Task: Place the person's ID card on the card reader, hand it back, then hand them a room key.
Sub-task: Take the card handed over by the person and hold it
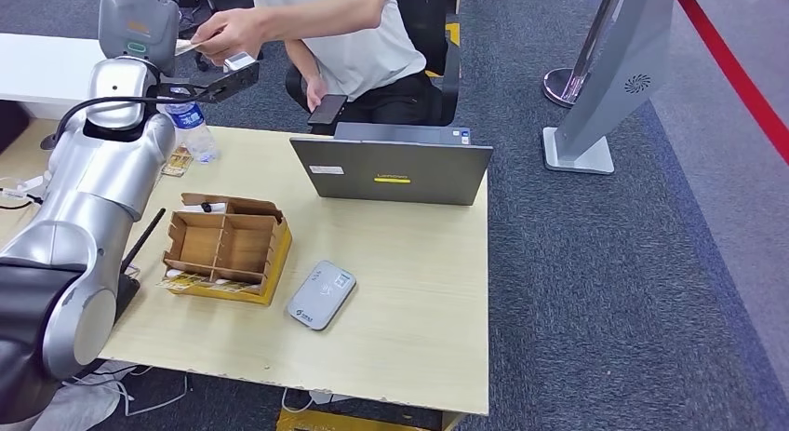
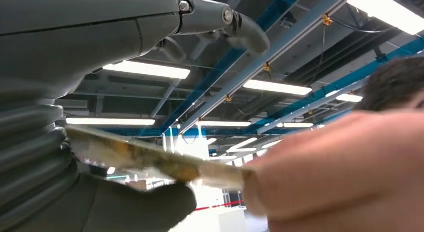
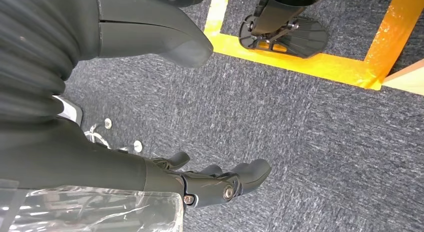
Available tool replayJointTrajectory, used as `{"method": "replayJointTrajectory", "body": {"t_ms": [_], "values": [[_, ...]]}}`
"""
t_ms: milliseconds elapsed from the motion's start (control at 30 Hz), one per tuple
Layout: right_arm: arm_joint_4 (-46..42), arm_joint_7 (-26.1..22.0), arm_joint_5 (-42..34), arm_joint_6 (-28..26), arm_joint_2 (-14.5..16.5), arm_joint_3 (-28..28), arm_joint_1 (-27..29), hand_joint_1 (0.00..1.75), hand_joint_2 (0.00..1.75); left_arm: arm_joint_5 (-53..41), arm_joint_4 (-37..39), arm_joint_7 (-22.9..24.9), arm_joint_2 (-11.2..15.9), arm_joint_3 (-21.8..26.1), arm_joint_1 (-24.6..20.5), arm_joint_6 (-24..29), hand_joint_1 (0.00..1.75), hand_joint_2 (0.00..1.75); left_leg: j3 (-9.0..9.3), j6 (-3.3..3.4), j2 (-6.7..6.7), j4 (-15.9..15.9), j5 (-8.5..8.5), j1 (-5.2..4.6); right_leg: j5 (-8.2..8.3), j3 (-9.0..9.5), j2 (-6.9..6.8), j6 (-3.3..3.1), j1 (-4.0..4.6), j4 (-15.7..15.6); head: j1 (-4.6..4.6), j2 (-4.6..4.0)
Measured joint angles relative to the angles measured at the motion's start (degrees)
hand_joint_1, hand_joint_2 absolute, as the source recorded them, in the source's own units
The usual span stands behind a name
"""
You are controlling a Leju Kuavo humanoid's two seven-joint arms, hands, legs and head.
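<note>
The pale wooden counter (image 1: 409,291) carried a grey laptop (image 1: 391,170) at twelve o'clock, a brown cardboard divider box (image 1: 226,248) at nine, and a flat grey card reader (image 1: 321,294) near centre. Raised at eleven o'clock, the left robot hand (image 1: 140,17) gripped a thin tan card (image 2: 145,157), whose other end a person's hand (image 1: 228,33) pinched. The right robot hand (image 3: 200,184) hung released above dark carpet.

On the tabletop (image 1: 409,291), a laptop (image 1: 391,168) stands at the far edge, at the right end. The card reader (image 1: 321,294) lies nearer the front edge, before the laptop. Just left of the reader sits a divided cardboard box (image 1: 226,248). A water bottle (image 1: 193,126) stands by the far left corner. A person (image 1: 349,31) sits behind the far edge.
</note>
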Motion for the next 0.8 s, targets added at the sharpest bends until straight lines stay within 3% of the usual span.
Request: {"method": "replayJointTrajectory", "body": {"t_ms": [567, 800], "values": [[0.0, 0.0, 0.07, -0.08, 0.02, -0.02, 0.33, 0.0, 1.75, 2.52, 0.56, -2.55, 0.37, -0.1, 0.25, 0.41, 1.75, 1.75, -0.05, 0.0, -0.05, 0.01, 0.0, -0.01, 0.0, -0.02, -0.08, 0.0, 0.0, 0.0, 0.0, 0.0], [0.0, -0.18, 0.02, -0.22, 0.05, -0.01, 0.39, 0.0, 1.75, 4.64, -1.21, -4.74, 0.77, -0.1, 2.61, 5.46, 1.75, 1.75, -0.05, 0.0, -0.05, 0.01, 0.0, -0.01, 0.0, -0.01, -0.08, 0.0, -0.01, 0.0, 0.01, 0.0]]}}
